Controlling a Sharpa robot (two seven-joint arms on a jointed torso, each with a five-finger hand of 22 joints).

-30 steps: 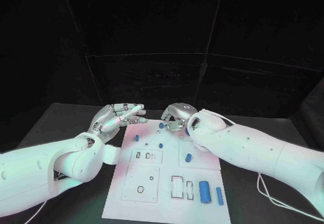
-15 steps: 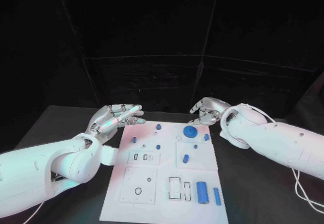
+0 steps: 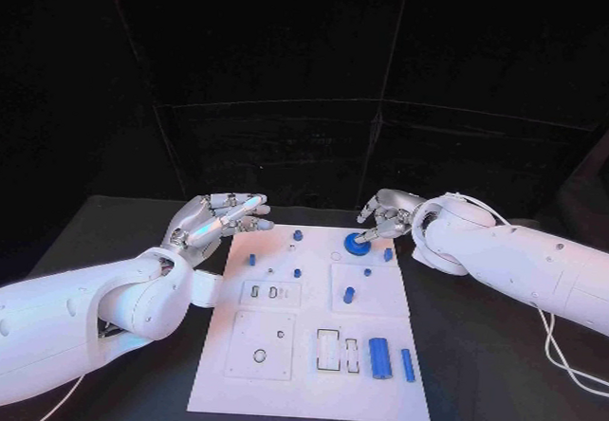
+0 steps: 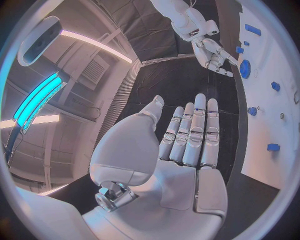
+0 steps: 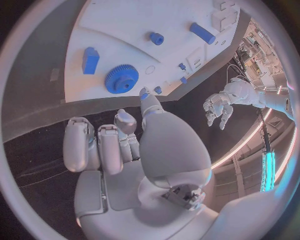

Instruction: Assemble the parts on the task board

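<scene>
1. Two long blue parts (image 3: 380, 355) lie at the board's (image 3: 309, 396) near edge, well apart from both hands.
2. A short part (image 3: 348, 294) lies mid-board.
3. The blue gear (image 3: 356, 244) sits at the far end, just beside the right hand (image 3: 388, 213), whose fingers are curled over it, holding nothing.
4. The left hand (image 3: 217, 219) hovers off the board's far left corner, fingers extended, empty.

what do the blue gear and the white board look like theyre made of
Blue gear: probably moulded or printed plastic, matte; its colour is even and saturated, with no metallic glint on the teeth.
Task board: likely a rigid plastic or painted sheet, smooth and matte white; flat, with crisp cut-out slots and holes. The exact material can't be settled from the look.
</scene>
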